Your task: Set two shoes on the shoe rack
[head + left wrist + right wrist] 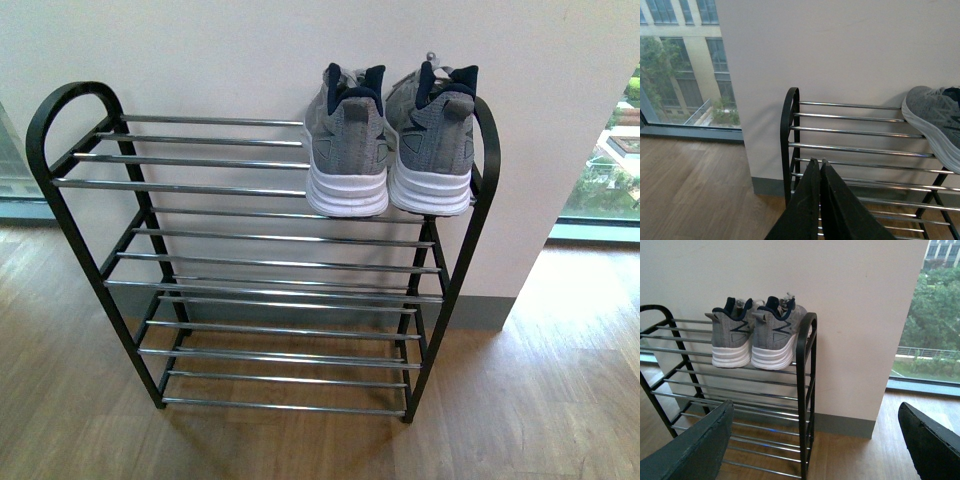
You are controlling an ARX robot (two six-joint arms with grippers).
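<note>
Two grey knit shoes with white soles stand side by side on the top tier of the shoe rack (250,186), at its right end, heels toward me: one shoe (347,140) on the left, the other (432,140) against the rack's arched end. The right wrist view shows the same pair (751,332) on the rack (805,365). My left gripper (818,164) is shut and empty, in front of the rack's left end (789,130), with a shoe's toe (932,117) off to the side. My right gripper (815,440) is open and empty, back from the rack's right end.
The rack stands against a white wall (250,50) on a wooden floor (540,400). Its lower tiers (280,290) hold nothing. Floor-to-ceiling windows (930,315) flank the wall on both sides. Neither arm shows in the front view.
</note>
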